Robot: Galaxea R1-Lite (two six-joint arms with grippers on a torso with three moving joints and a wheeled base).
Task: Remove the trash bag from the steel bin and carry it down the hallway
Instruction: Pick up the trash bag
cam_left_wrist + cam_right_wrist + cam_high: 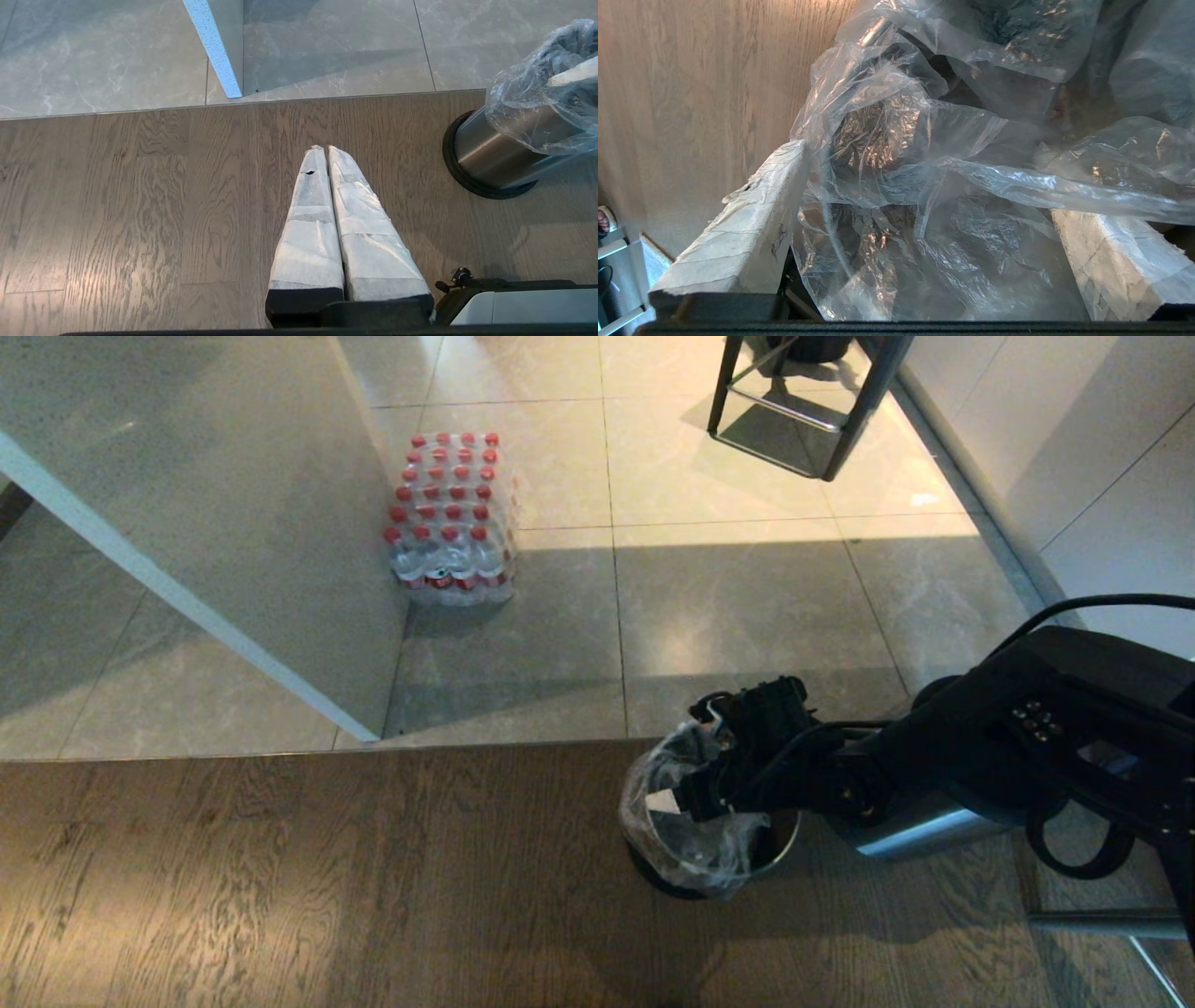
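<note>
Fingers (738, 224) wrapped in pale tape stand spread wide on our right gripper (920, 224), with the thin, clear, crinkled trash bag (924, 140) bunched between them but not yet pinched; nothing is held. We judge the jaws are splayed like this so that a good fold of loose plastic sits inside them before they close, since a thin film gathered in bulk should give a firmer hold than a single edge. In the head view our right gripper (714, 784) dips into the mouth of the small round shiny steel bin (775, 845), which stands on the brown wood-plank floor (327, 877) just short of the grey-beige marbled tiles (728, 607), and the bag (653, 779) is still seated in the bin, its rim draped over the outside of the wall. Our left gripper (327, 154) hangs parked over the planks well to the side of the bin (490, 154), its taped fingers (308, 224) pressed together on nothing; we take it that this lift needs one arm only. Off on the tiles sits a shrink-wrapped pack of red-capped bottles (451, 518), well apart from the work.
</note>
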